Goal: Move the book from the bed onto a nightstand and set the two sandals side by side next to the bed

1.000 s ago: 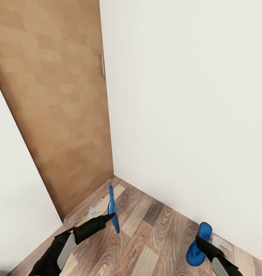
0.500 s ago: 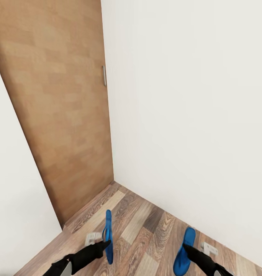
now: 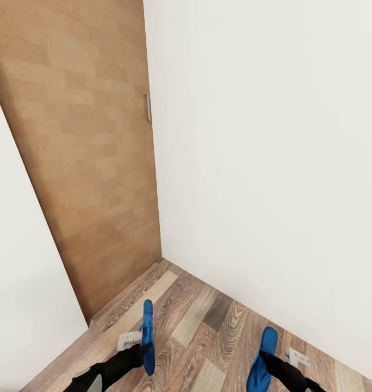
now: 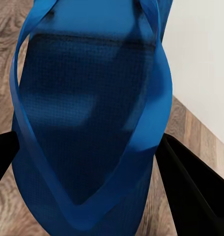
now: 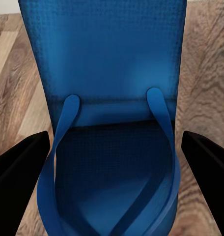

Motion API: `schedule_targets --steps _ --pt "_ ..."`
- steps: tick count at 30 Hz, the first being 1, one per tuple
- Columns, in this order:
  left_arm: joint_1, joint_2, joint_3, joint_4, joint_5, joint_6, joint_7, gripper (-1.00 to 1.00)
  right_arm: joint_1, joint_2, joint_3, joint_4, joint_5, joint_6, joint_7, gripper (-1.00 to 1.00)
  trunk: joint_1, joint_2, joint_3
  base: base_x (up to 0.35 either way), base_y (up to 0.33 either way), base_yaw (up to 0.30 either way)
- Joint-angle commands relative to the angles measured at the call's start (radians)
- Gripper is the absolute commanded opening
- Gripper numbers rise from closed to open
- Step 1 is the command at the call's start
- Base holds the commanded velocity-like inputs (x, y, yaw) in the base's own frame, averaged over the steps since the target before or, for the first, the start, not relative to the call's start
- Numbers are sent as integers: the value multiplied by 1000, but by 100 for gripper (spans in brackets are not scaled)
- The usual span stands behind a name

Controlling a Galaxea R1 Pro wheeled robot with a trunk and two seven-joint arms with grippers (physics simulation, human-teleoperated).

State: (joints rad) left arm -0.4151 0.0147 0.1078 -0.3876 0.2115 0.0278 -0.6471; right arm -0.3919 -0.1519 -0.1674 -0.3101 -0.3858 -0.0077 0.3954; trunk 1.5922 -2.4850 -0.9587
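STEP: sandal carry | LEFT: flat bright blue sandal (image 3: 148, 337) is clamped edge-up in left end effector (image 3: 144, 348) | RIGHT: second blue sandal (image 3: 262, 359) is gripped by right end effector (image 3: 266, 360) | LOCATION: both are held above the wood-plank floor (image 3: 208, 326), in a corner by the tan wooden door (image 3: 82, 163) | NEXT: a turn toward the bed is judged needed.

Even, soft light fills this corner, with no lamp or window in sight to account for it. The white wall (image 3: 262, 136) is bright and almost flat, greying slightly toward the floor (image 3: 208, 326). The wooden door (image 3: 82, 152) looks smeared, its grain washed out, while the floor planks keep crisp grain. Shadows are faint except on the sandals, where they are dark. Up close, the blue sandal (image 4: 87, 123) in the left wrist view is soft and dim across its middle; the other sandal (image 5: 112, 73) shows its dotted texture more clearly.
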Motion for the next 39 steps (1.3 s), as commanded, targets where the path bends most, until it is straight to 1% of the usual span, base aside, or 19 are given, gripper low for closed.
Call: schedule_targets --steps 1,12,20,22,26,29,31,33,38,39 --pt "-1 0 3 1 5 3 -5 -100 -1 0 -3 2 -7 -1 7 -100 0 0 -1 0 0 0" --pt "-1 0 3 1 5 3 -5 -100 -1 0 -1 4 -7 0 4 -100 0 0 -1 0 0 0" --pt "0 -2 3 4 5 3 -5 -100 -1 0 -1 7 -7 -1 3 -100 -31 56 24 0 0 0" --pt "-1 -2 3 7 5 3 -5 -100 -1 0 0 36 -7 -1 4 -100 -39 70 30 0 0 0" --pt "0 -2 3 47 4 0 -4 -100 -1 0 0 71 -7 -1 6 -100 -54 98 43 0 0 0" --pt "-1 -2 2 76 3 -24 -1 -100 -1 0 0 76 -7 -2 6 -100 -65 119 52 0 0 0" --pt "0 -3 1 92 2 -50 12 -100 -1 0 0 78 -7 -2 6 -100 -73 133 59 0 0 0" --pt "0 -5 1 101 2 -70 45 -100 -1 0 0 78 -7 -3 5 -100 -81 147 65 0 0 0" --pt "0 -9 0 108 2 -87 135 -100 -1 1 1 88 -7 -3 2 -100 -100 182 81 0 0 0" --pt "0 -12 0 110 2 -88 144 -100 -1 2 1 92 -6 -4 1 -100 -104 189 84 0 0 0"
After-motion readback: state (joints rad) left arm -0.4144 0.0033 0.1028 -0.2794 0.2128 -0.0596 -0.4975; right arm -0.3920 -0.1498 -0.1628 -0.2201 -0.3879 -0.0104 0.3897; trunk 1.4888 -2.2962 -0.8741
